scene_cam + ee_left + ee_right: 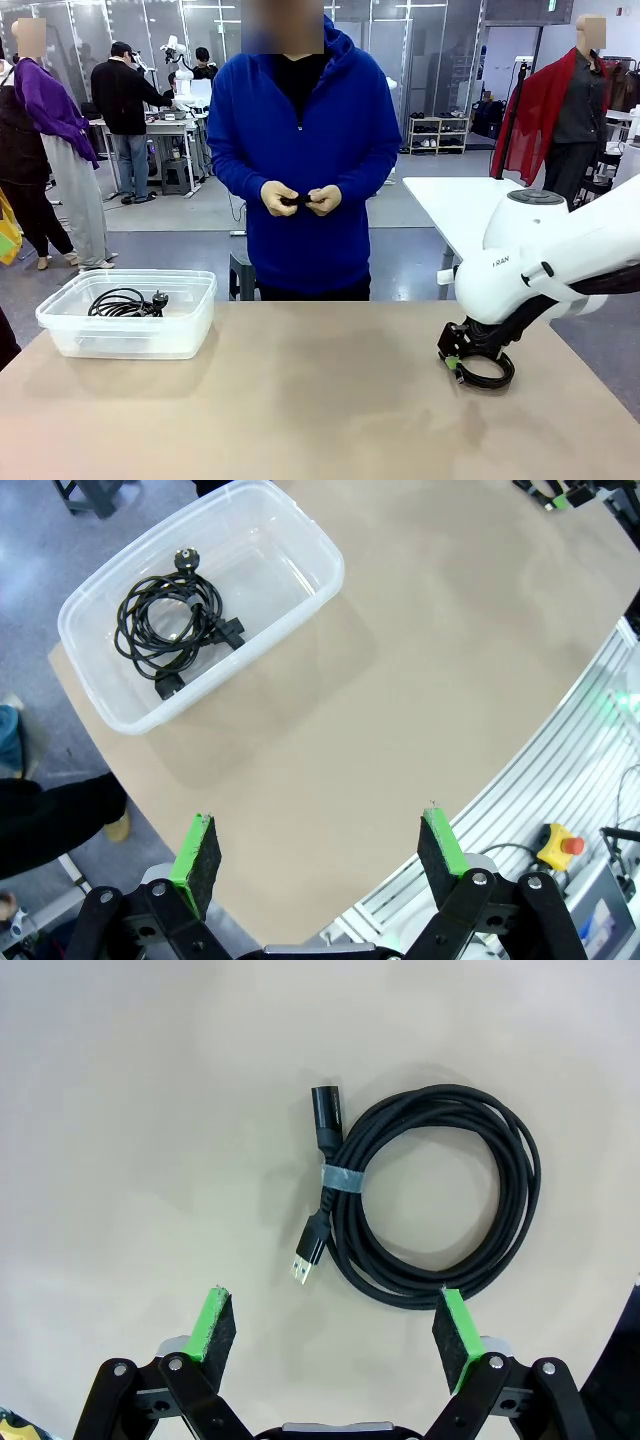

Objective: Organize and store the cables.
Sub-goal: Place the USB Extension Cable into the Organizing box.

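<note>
A coiled black cable (345, 1196), bound with a strip of pale tape and ending in a slim USB connector, lies flat on the table. My right gripper (335, 1325) hovers just over it, open, and one green pad (452, 1328) sits at the coil's near edge. From the front, this coil (487, 378) lies at the table's right, right under the right gripper (455, 358). Another black cable (165, 630) with a chunky plug lies in the clear bin (300, 540). My left gripper (320, 848) hangs open high above the table, holding nothing.
The clear plastic bin (70, 335) stands at the table's left rear. A person in a blue hoodie (300, 130) stands at the far edge, both hands together on a small dark thing at chest height. Bare tan tabletop (300, 400) spans the middle.
</note>
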